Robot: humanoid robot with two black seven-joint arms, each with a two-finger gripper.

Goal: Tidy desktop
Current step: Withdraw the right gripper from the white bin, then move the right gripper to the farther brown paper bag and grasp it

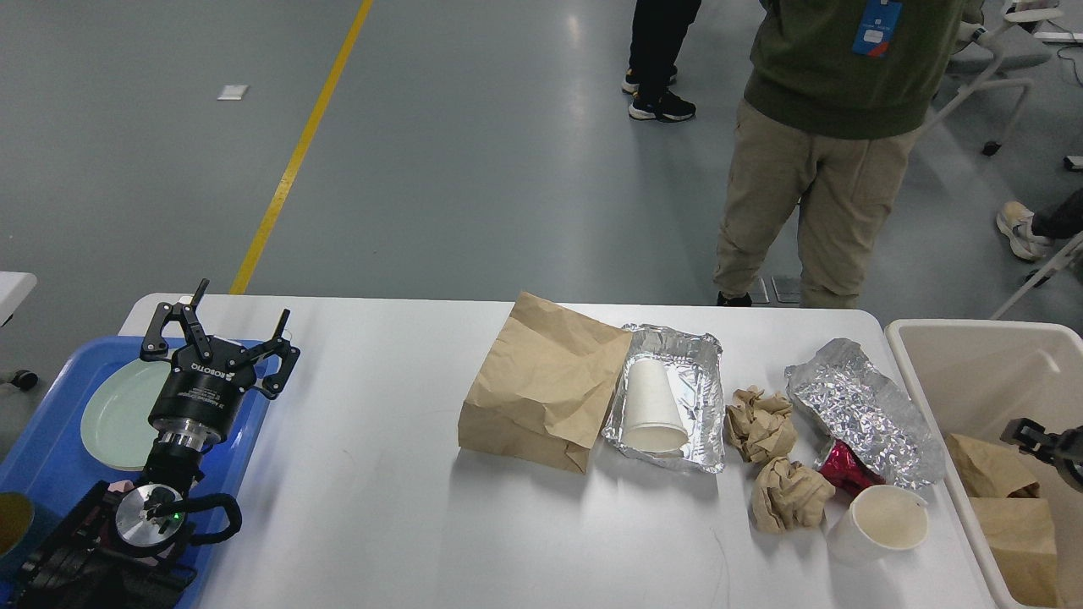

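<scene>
The white desktop point(381, 474) carries litter on its right half. A brown paper bag point(541, 381) lies beside a foil tray point(706, 359) that holds a white paper cup point(653, 406) on its side. Two crumpled brown paper balls point(761, 423) point(791, 495), a crumpled foil sheet point(863, 414), a red wrapper point(846, 469) and an upright white cup point(880, 524) lie further right. My left gripper point(241, 304) stands open above the blue tray's far corner, holding nothing. Only a small dark part of my right gripper point(1028, 436) shows, over the beige bin.
A beige bin point(981, 347) at the right end holds brown paper bags point(1011, 507). A blue tray point(42, 457) at the left holds a pale green plate point(114, 414) and a yellowish cup point(13, 520). A person point(829, 127) stands behind the table's far edge.
</scene>
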